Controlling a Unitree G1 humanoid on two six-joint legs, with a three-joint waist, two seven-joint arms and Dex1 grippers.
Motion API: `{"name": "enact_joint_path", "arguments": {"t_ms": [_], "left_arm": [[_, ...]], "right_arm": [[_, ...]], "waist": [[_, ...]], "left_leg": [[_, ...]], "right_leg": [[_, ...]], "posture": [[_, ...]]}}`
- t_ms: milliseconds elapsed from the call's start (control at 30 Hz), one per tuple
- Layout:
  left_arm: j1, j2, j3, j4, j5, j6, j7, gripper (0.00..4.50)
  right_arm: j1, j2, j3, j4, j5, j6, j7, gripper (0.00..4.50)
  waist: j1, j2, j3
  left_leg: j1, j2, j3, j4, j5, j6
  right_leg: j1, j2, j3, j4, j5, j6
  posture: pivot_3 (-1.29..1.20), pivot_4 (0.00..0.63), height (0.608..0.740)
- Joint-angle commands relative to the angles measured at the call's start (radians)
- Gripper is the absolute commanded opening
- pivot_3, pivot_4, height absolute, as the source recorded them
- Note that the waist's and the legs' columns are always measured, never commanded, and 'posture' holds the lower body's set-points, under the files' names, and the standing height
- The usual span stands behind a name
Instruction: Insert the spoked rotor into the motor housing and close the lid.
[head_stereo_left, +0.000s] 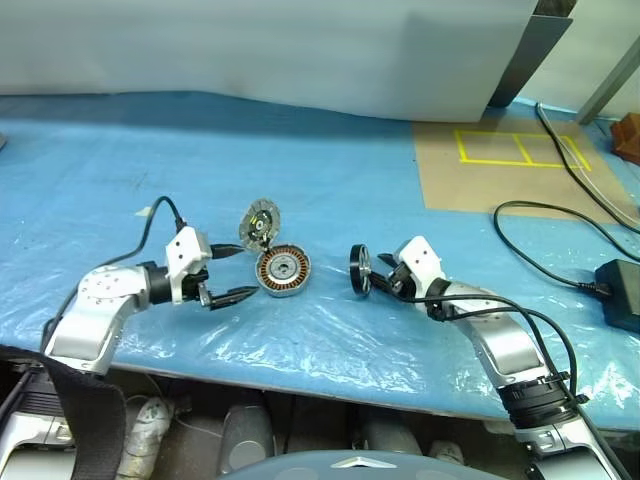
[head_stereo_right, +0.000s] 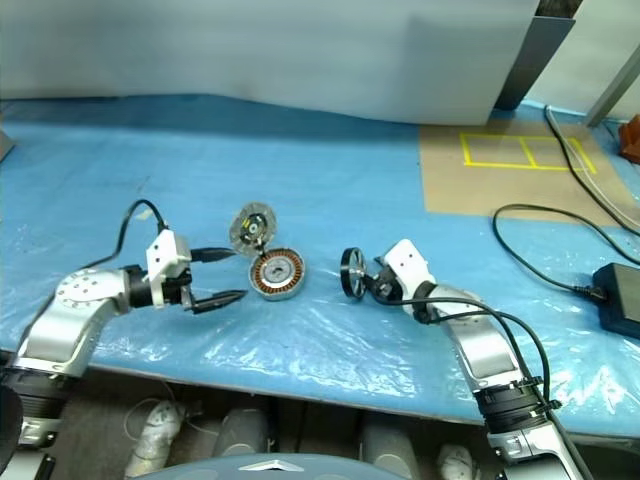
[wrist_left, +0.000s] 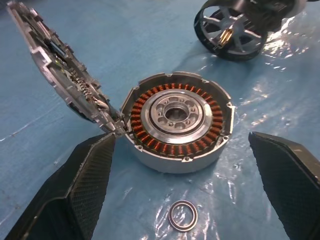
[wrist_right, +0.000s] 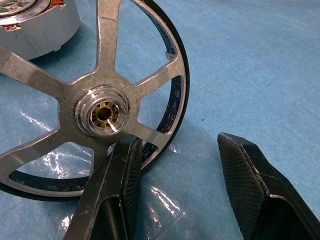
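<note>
The motor housing (head_stereo_left: 283, 270) lies face up on the blue sheet, its copper windings ringing a silver centre (wrist_left: 177, 125). The lid (head_stereo_left: 261, 222) stands tilted on edge against the housing's far-left rim, with its inner side (wrist_left: 65, 75) towards the housing. My left gripper (head_stereo_left: 249, 271) is open just left of the housing and holds nothing. The spoked rotor (head_stereo_left: 360, 270) stands on edge to the right of the housing. My right gripper (wrist_right: 177, 137) faces the rotor's spoked face (wrist_right: 100, 112). One fingertip (wrist_right: 125, 155) overlaps its rim, and blue sheet shows between the rim and the other finger.
A small metal ring (wrist_left: 183, 215) lies loose on the sheet just left of the housing. Black cables (head_stereo_left: 540, 240) and a black power adapter (head_stereo_left: 622, 290) lie at the right. A brown board with yellow tape (head_stereo_left: 500, 160) is at the back right.
</note>
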Motion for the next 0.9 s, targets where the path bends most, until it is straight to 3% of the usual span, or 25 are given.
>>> {"name": "enact_joint_path", "arguments": {"t_ms": [33, 400, 900], "left_arm": [[0.012, -0.019, -0.025, 0.024, 0.056, -0.055, 0.038, 4.47], [0.014, -0.033, -0.036, 0.155, 0.068, -0.114, 0.004, 4.47], [-0.058, -0.088, -0.047, 0.286, 0.110, -0.165, 0.032, 4.47]], "right_arm": [[0.007, -0.010, -0.011, -0.039, 0.014, 0.009, 0.021, 2.45], [-0.085, -0.068, -0.113, -0.353, 0.230, 0.285, 0.098, 2.45], [-0.015, -0.120, -0.109, -0.319, 0.206, 0.271, 0.072, 2.45]], "waist": [[-0.002, 0.000, 0.000], [0.001, 0.000, 0.000], [0.018, 0.000, 0.000]], "left_leg": [[-0.001, 0.000, 0.000, 0.000, 0.000, 0.000], [-0.006, -0.001, -0.001, 0.001, 0.000, 0.000], [-0.006, -0.001, -0.001, 0.002, 0.000, 0.000]], "right_leg": [[0.000, 0.000, 0.000, 0.000, 0.000, 0.000], [-0.005, 0.001, -0.001, 0.000, 0.002, 0.003], [-0.005, 0.000, -0.001, 0.002, 0.002, 0.003]], "posture": [[0.00, 0.150, 0.740], [0.00, 0.150, 0.740], [0.00, 0.150, 0.740]]}}
